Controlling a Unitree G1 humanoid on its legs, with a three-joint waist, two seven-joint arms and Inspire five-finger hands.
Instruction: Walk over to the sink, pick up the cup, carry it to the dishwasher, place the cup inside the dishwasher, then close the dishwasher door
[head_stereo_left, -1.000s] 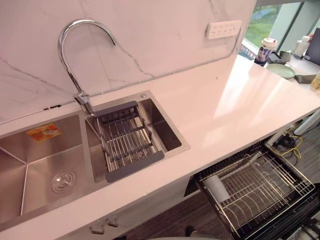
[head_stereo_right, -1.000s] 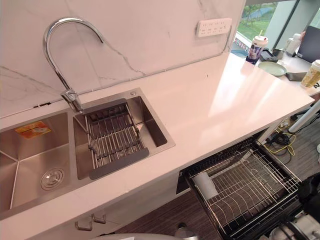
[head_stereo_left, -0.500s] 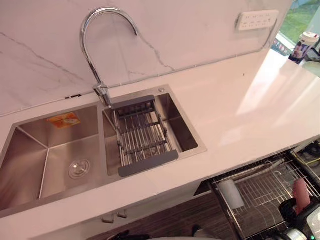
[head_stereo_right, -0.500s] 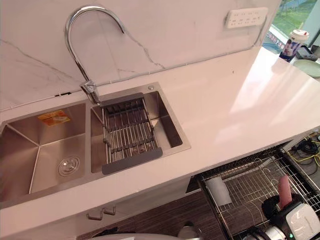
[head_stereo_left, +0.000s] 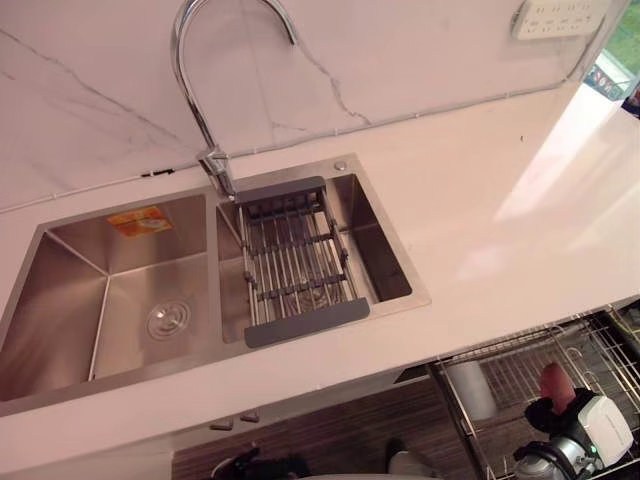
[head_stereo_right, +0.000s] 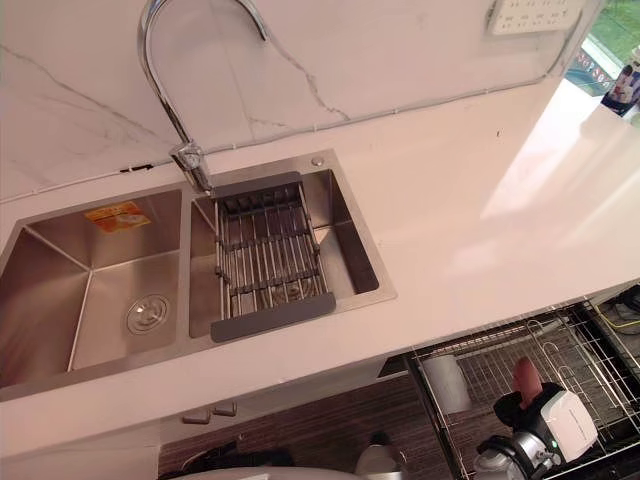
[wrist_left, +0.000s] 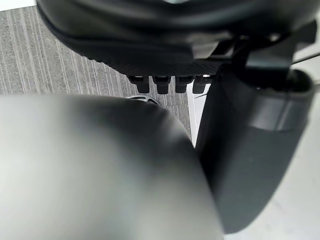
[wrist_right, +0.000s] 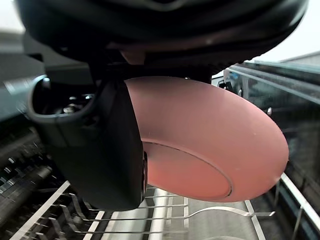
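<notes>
Here, the right robot hand (wrist_right: 107, 155) gripped the cup (wrist_right: 200, 135) above the dishwasher rack (head_stereo_right: 478, 352), clear of its wire edges.

Right hand (head_stereo_right: 512, 412) with pink cup (head_stereo_right: 525, 375) moved further in over dishwasher rack (head_stereo_right: 592, 350); camera shifted.

The sink (head_stereo_left: 60, 300) is brushed steel, its faucet (head_stereo_left: 217, 168) polished chrome. The countertop (head_stereo_left: 500, 200) is smooth and glossy. The cup (wrist_right: 210, 135) looks like matt, smooth pink plastic. The dishwasher rack (head_stereo_right: 600, 350) is shiny metal wire.
</notes>
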